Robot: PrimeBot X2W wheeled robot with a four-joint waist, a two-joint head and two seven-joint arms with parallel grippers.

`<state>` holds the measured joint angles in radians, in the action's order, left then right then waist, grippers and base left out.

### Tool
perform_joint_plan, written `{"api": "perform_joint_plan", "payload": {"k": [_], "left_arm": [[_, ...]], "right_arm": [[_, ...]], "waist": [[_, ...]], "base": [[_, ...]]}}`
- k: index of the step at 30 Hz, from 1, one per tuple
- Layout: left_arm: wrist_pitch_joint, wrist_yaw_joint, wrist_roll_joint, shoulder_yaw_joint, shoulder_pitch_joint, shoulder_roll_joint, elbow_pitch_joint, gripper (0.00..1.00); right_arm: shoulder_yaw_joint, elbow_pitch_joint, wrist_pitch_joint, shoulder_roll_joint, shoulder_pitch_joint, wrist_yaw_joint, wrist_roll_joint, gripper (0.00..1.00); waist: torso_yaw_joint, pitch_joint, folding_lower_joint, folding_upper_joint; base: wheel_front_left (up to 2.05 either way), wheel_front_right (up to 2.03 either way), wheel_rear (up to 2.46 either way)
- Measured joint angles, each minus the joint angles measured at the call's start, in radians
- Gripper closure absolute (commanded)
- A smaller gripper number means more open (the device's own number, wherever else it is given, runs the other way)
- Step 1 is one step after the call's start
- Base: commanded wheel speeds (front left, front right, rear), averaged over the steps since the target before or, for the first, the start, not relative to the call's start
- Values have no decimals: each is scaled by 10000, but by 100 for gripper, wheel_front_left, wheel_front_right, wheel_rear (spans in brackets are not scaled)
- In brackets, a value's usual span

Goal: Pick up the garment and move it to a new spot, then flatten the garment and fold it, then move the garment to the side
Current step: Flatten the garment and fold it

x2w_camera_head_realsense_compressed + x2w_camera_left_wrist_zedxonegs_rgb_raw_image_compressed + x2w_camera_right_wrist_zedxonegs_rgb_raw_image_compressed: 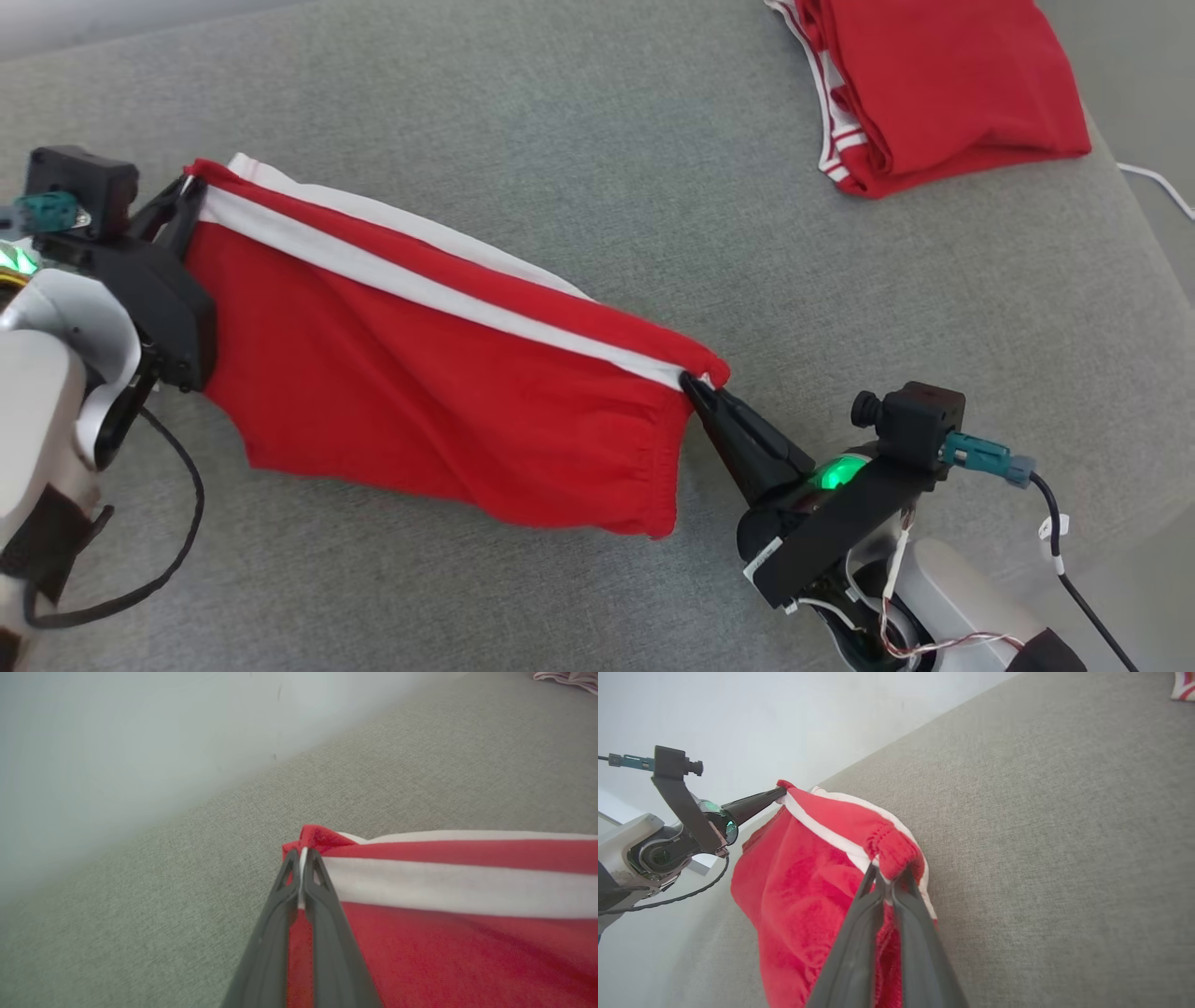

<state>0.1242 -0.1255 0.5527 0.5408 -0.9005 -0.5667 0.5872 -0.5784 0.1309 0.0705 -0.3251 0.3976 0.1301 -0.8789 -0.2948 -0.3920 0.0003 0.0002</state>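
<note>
The left end effector (191, 187) is clamping one top corner of the red shorts (420, 373), with its two dark fingers pressed together on the white-striped edge (in the left wrist view a sliver of white cloth is showing between the tips). The right end effector (695, 381) is pinching the opposite top corner in the same way, its fingers closing on the gathered red hem. The shorts are stretching between the two end effectors, with the white stripes (448, 294) running along the top from one grip to the other. The red body is sagging below them towards the grey cushion (653, 140). I cannot tell whether the lower hem is touching it. Well beyond the right end effector, a folded red garment (943, 84) is lying on the cushion, apart from the shorts. A white cable (1158, 182) is trailing off just past it.
</note>
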Motion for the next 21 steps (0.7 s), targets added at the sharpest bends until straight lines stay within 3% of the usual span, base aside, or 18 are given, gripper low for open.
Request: {"api": "perform_joint_plan", "payload": {"k": [8,9,10,11,12,21], "left_arm": [[-602,-40,222,788,-489,334,610,100],[-625,-42,320,863,-513,336,750,100],[-667,-52,368,947,-548,320,890,65],[-757,-52,362,1058,-602,307,1003,38],[-915,-54,360,1145,-642,314,1081,0],[-2577,-54,911,1085,-492,384,1488,0]], "right_arm": [[393,326,-123,240,56,0,403,100],[414,360,-190,267,48,0,447,60],[405,370,-259,284,34,0,476,11],[403,380,-293,311,18,0,525,0],[410,387,-311,360,8,0,543,0],[1039,-197,-297,-36,-672,0,1143,0]], "waist": [[-99,-83,-2,-1],[-87,-53,-2,-1],[-79,-20,-2,-1],[-72,14,-3,-1],[-70,55,-2,0],[-29,778,-3,-2]], "base": [[0,0,0],[0,0,0],[0,0,0],[0,0,0],[0,0,0],[0,0,0]]}}
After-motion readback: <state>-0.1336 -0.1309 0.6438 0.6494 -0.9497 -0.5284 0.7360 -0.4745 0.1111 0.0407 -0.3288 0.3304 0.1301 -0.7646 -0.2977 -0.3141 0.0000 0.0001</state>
